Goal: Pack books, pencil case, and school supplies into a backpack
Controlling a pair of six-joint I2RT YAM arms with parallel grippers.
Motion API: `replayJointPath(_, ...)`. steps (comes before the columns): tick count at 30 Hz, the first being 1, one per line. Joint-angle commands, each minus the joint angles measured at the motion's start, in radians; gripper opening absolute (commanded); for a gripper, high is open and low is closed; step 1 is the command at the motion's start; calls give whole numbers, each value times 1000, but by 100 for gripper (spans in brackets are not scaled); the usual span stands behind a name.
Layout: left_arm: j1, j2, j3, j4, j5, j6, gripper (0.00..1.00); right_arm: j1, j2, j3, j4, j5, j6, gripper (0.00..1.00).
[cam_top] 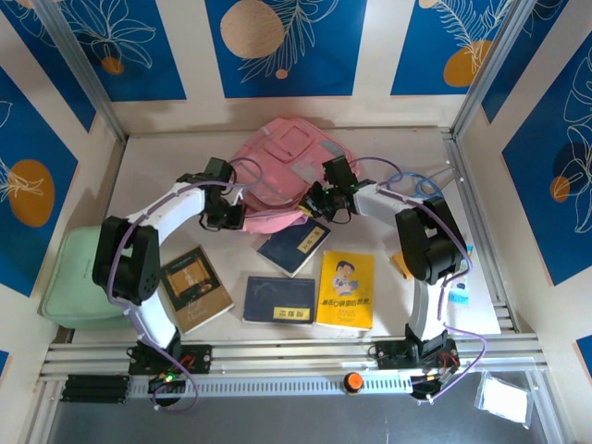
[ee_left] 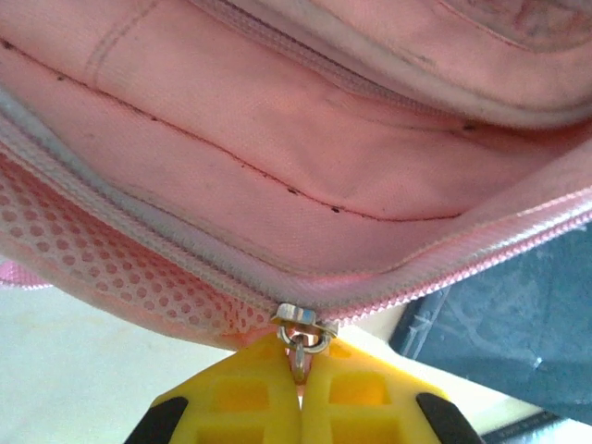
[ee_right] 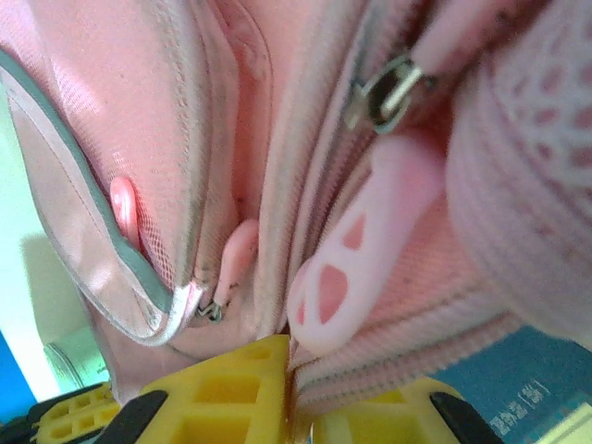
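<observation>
The pink backpack [cam_top: 282, 166] lies at the back middle of the table, its opening facing the arms. My left gripper [cam_top: 228, 215] [ee_left: 301, 365] is shut on the metal zipper pull [ee_left: 302, 347] at the opening's left end. My right gripper [cam_top: 321, 200] [ee_right: 303, 384] is shut on the zipper edge [ee_right: 407, 356] of the backpack, just below a pink paw-shaped puller [ee_right: 365, 245]. Of the books, a navy one [cam_top: 294, 246] lies just below the backpack, with a brown one [cam_top: 194, 288], another navy one [cam_top: 279, 300] and a yellow one [cam_top: 347, 289] nearer. A tan corner [cam_top: 399, 265] peeks from behind the right arm; whether it is the pencil case I cannot tell.
A mint green pouch [cam_top: 79, 277] sits at the table's left edge. A small blue and white item [cam_top: 460, 295] lies by the right rail. Walls with metal posts close in the back and both sides.
</observation>
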Motion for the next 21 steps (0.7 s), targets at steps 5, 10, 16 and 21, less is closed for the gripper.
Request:
replayJointPath(5,-74,-113,-76,-68,130,-51,0,-11,87,142,-21,13,-104,13)
replayJointPath(10,-160,-63,-32,-34,160,-90,0,-32,114,187,-52,37,-129,15)
replayJointPath(16,-178,28,57,-19,194,-107,0,-78,8,103,-79,29,-94,33)
replayJointPath(21,-180,66,86,-22,222,-99,0,-74,-107,-15,-115,-1,-24,52)
